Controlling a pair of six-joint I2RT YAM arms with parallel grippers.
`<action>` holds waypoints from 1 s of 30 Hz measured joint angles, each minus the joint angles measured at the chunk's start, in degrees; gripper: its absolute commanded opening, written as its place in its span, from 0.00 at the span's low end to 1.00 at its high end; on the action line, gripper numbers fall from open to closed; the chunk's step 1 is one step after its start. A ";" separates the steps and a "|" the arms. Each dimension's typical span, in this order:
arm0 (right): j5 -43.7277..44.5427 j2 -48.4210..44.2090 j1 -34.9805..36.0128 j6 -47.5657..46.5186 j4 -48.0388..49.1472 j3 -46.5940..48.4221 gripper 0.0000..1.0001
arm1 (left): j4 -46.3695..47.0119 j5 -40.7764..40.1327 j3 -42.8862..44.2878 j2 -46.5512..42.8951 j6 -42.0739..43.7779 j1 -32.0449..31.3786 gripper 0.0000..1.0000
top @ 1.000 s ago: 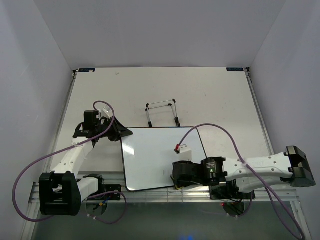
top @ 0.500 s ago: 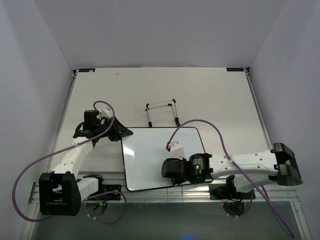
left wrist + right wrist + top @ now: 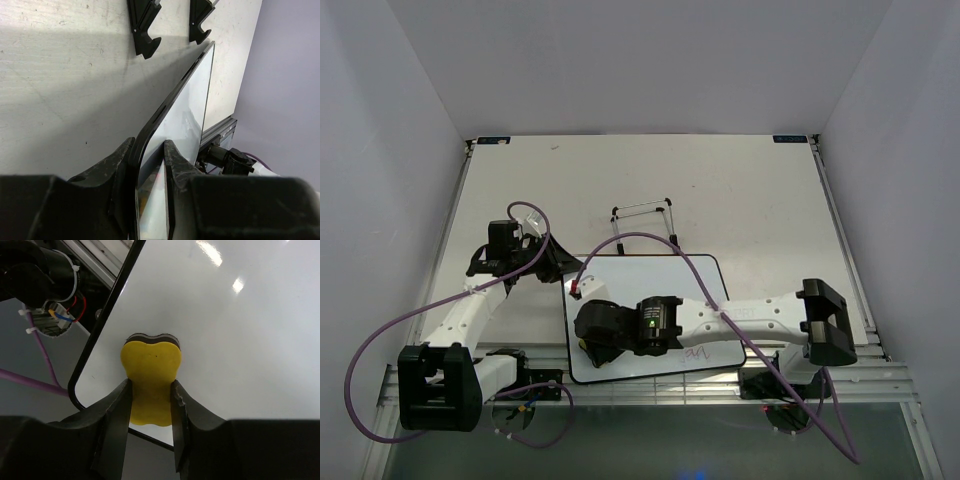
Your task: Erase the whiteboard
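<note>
Lower centre of the top view: whiteboard [image 3: 645, 282], white with a thin black rim and rounded corners, held up off the table [image 3: 750, 200] at its left side, its lower edge near the table's front rail. The surface is mostly clean, with faint red scribble [image 3: 697, 353] (unreadable) toward the lower right. Eraser [image 3: 151, 375], yellow with a dark felt end set against the board near its lower-left corner. Right gripper [image 3: 151, 390], fingers pinching the eraser by both sides. Left gripper [image 3: 149, 152], at the board's upper-left corner, jaws clamped on the rim. Wire stand [image 3: 645, 225], just above the board's upper edge. Purple cable [image 3: 650, 240], arching over the board.
</note>
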 measured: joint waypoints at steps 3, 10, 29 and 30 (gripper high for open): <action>-0.81 -2.27 -0.79 0.28 3.54 -4.22 0.25 | 0.04 0.09 0.00 0.00 0.09 -0.02 0.00; -0.74 -20.98 -4.57 6.36 9.29 -28.89 0.25 | 0.07 0.17 -0.02 0.00 0.13 -0.28 0.00; -1.92 -29.53 -9.14 9.05 8.61 -37.29 0.25 | -0.07 -0.46 -0.07 0.00 0.07 -0.57 0.00; -2.08 -26.01 -7.93 8.11 8.92 -33.92 0.25 | -0.02 -0.48 -0.07 0.00 0.11 -0.59 0.00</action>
